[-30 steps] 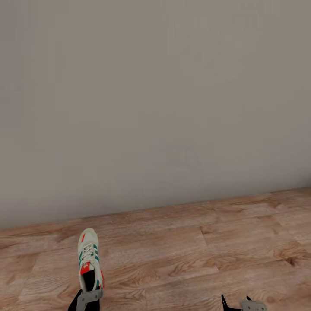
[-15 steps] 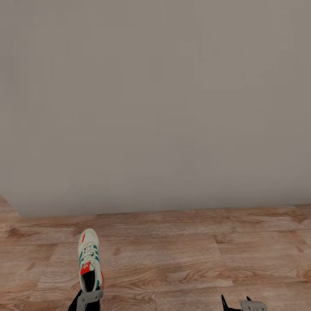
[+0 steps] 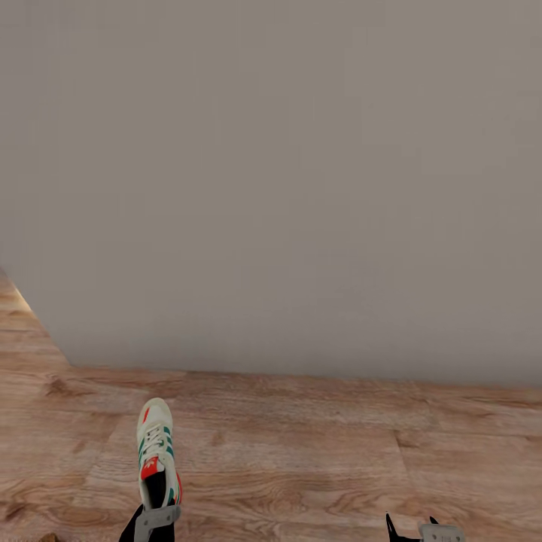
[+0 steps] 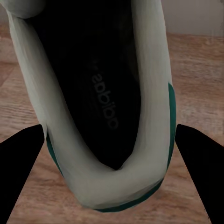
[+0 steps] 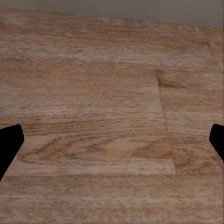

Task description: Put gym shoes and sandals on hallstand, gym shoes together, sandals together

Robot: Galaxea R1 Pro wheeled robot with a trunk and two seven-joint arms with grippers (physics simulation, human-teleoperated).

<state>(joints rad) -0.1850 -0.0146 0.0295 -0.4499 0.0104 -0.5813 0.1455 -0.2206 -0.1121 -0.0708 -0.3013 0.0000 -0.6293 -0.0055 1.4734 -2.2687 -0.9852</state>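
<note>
Since the earlier frames the whole head view has swung: the wall's base line now tilts the other way and a wall corner has come into sight at the left, with more floor beyond it. This is camera and base motion; the gym shoe [image 3: 156, 449] and both grippers sit at the same place in the picture, so the shoe is being carried along.

Left gripper [image 3: 156, 519]: closed on the gym shoe at its heel end, toe pointing away from the robot, held above the corridor floor [image 3: 301, 452]. In the left wrist view the heel collar [image 4: 105, 186] lies between the dark fingers [image 4: 18, 163].

Right gripper [image 3: 421, 527]: spread wide, nothing between its fingers, only floor planks [image 5: 112, 116] beneath.

Handling, judged: the shoe is likely light, with a soft padded collar that yields under pressure and a stiffer sole. A heel grip leaves the toe cantilevered, so sag or swing is possible during turns. The hallstand is not yet reached; the shoe should be set down sole-first.
</note>
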